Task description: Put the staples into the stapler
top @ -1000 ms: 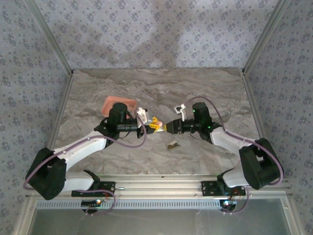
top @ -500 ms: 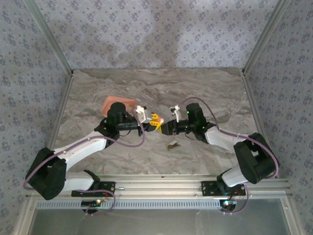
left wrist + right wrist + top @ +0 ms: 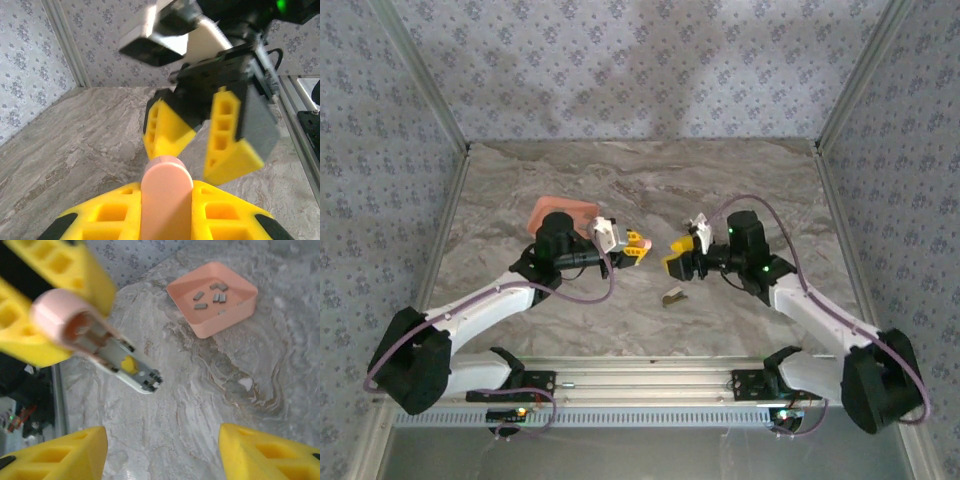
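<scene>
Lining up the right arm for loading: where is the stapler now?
The stapler is mid-table in the top view, clamped in the left gripper, pointing at the open right gripper; the salmon tray lies just beyond that wrist.

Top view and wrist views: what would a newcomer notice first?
The left pincer mid-table, clamped on the pink stapler, its metal channel exposed. Facing it, the right pincer stands open and empty. Beyond the left wrist, the salmon tray holds the staples.

The left arm holds its jaws clamped (facing the right arm, whose jaws stand spread).
</scene>
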`<state>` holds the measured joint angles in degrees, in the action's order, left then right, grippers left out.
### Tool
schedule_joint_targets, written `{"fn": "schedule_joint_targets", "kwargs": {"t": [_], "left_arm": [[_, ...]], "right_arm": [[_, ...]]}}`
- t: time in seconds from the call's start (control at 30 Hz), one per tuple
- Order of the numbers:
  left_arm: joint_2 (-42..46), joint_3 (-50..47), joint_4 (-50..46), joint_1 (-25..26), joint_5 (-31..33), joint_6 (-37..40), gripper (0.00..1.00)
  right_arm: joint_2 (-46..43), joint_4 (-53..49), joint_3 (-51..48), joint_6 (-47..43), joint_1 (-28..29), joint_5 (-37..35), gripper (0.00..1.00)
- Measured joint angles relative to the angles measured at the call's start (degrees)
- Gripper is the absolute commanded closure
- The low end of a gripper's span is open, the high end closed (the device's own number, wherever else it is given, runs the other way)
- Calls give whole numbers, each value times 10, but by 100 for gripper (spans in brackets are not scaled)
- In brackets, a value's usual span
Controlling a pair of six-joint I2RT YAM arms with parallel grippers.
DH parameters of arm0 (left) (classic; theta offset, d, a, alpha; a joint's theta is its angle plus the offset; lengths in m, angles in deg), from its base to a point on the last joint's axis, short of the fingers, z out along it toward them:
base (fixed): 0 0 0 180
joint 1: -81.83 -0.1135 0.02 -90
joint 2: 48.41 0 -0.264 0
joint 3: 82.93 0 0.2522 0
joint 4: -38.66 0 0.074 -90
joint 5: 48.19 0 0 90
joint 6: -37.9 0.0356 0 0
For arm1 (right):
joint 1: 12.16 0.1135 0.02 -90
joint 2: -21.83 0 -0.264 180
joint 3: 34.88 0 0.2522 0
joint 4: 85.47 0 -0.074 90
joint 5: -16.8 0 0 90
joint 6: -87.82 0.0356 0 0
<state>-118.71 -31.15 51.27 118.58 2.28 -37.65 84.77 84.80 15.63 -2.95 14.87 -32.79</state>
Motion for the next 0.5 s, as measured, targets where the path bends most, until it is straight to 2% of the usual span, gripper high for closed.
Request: {"fn": "schedule_joint_targets", "kwargs": {"t": [0.13, 0.23, 0.5], "left_arm": [[0, -2, 5, 0, -19, -3, 83], [0, -2, 12, 0, -43, -11, 83], [-1, -2, 39, 0, -98, -33, 83]], "right_arm": [[-39, 0, -18, -110, 35, -19, 29], [-28, 9, -18, -164, 49, -19, 29], [57, 44, 16, -199, 57, 22, 30]]}}
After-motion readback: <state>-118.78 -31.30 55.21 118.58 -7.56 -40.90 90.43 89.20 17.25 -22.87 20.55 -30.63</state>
